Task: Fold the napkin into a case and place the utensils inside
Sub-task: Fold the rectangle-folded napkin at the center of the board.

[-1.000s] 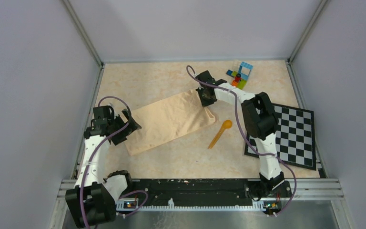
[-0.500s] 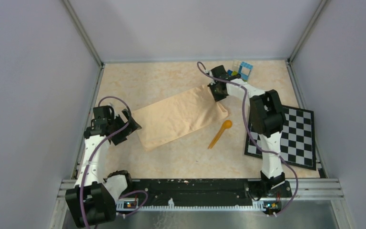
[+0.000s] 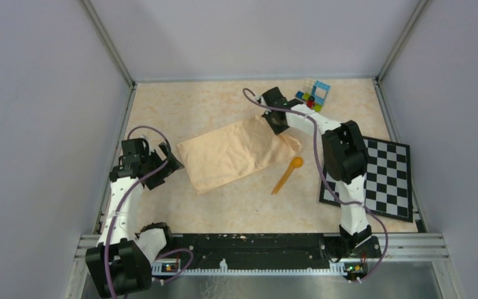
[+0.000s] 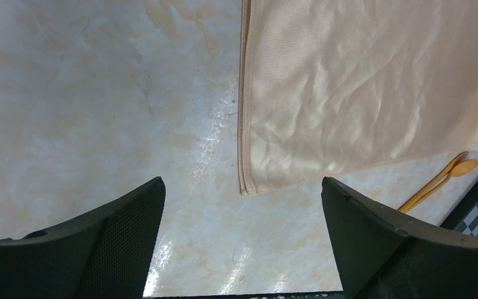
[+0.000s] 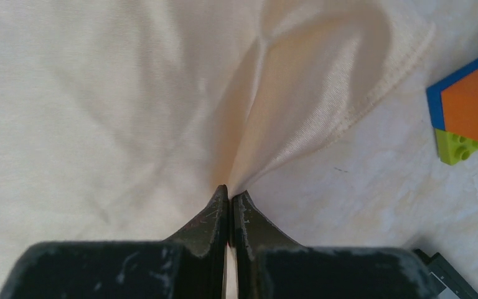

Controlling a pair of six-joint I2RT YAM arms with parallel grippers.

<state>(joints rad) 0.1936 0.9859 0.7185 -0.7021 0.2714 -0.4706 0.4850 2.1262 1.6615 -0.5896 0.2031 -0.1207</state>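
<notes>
A: The napkin (image 3: pixel 236 152) is showing a soft satin sheen, fine woven cloth.

B: The table (image 3: pixel 187 106) beneath is gleaming, smooth and marbled.

A: At the napkin's four o'clock, the spoon (image 3: pixel 287 173) is looking like smooth orange plastic.

B: The right gripper (image 5: pixel 229 198) is showing matt black, scuffed pale.

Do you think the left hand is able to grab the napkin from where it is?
Probably yes. The left hand is open, and a corner of the napkin lies just ahead of it, with only bare table between. The right hand pinches the far end.
</notes>
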